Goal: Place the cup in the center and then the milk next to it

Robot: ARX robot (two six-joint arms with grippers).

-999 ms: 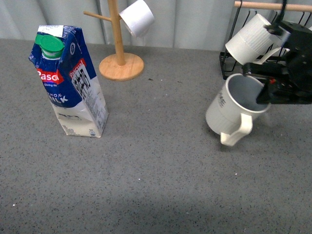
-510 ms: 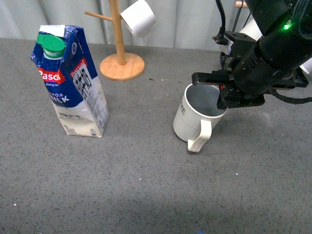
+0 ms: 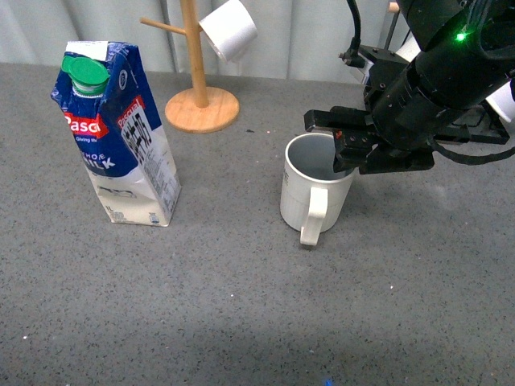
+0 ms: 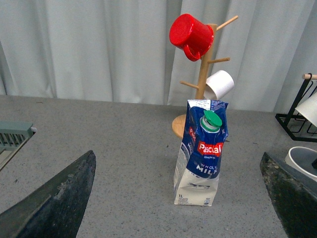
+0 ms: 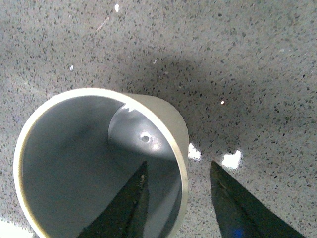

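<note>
The white ceramic cup [image 3: 310,191] stands upright on the grey speckled table [image 3: 241,322], handle facing the near side, right of centre. The right claw [image 3: 344,158] hangs over its far-right rim. In the right wrist view the claw [image 5: 179,163] straddles the cup [image 5: 74,163] wall, one finger inside and one outside. The jaws are spread, with bare table showing between the outer finger and the wall, so nothing is pinched. The blue-and-white milk carton with the green cap [image 3: 121,145] stands well apart to the left, and the wooden mug tree [image 3: 199,96] stands at the far side. Open table lies between carton and cup and across the whole near side. The left claw [image 4: 177,155] is spread wide, facing the carton [image 4: 200,153] from a distance. Half a second ago the cup was tilted and slightly further right; it is now level. The carton has not moved.
</note>
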